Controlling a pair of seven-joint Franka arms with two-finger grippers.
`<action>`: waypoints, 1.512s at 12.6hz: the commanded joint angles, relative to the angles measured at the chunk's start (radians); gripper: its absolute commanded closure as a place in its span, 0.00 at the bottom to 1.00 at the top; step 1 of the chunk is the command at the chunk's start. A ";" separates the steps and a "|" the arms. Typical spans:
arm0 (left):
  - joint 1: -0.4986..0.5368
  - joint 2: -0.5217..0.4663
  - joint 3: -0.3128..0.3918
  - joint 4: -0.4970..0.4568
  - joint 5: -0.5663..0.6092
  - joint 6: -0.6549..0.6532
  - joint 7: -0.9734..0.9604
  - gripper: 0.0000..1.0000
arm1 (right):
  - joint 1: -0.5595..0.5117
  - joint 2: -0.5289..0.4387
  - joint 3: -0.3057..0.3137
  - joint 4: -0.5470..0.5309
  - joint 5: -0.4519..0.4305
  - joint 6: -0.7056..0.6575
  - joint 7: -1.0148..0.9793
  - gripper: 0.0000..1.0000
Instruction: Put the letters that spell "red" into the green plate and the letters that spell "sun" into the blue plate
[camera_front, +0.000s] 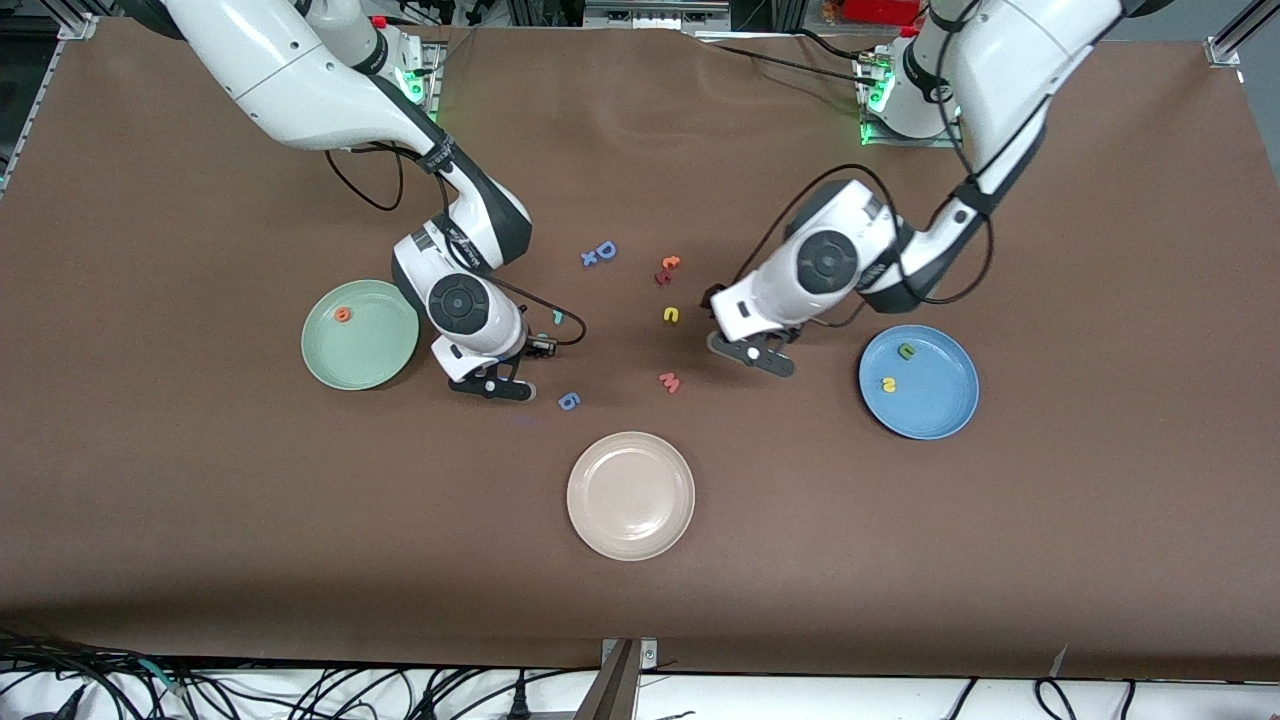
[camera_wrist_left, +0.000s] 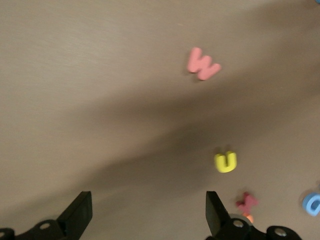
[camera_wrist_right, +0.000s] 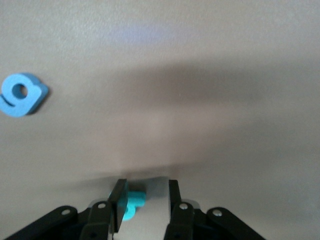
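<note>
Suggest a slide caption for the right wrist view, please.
Right gripper straddling a small teal letter, blue "g" nearby.

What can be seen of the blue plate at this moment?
The blue plate is a round, shallow, mid-blue dish with a raised rim and smooth matte look, lying flat on the brown table toward the left arm's end. Two small foam letters lie in it, apart from each other: a green arch-shaped one and a yellow curly one. No gripper touches it.
</note>
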 joint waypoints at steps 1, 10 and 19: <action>-0.049 0.039 0.017 0.009 0.119 0.052 -0.130 0.00 | 0.001 -0.026 0.011 -0.022 -0.009 -0.010 0.042 0.59; -0.310 0.099 0.168 0.013 0.148 0.217 -0.329 0.02 | 0.005 -0.015 0.031 -0.024 -0.007 0.040 0.098 0.50; -0.333 0.105 0.190 0.024 0.171 0.222 -0.390 0.77 | 0.005 -0.003 0.028 -0.056 -0.013 0.079 0.093 0.50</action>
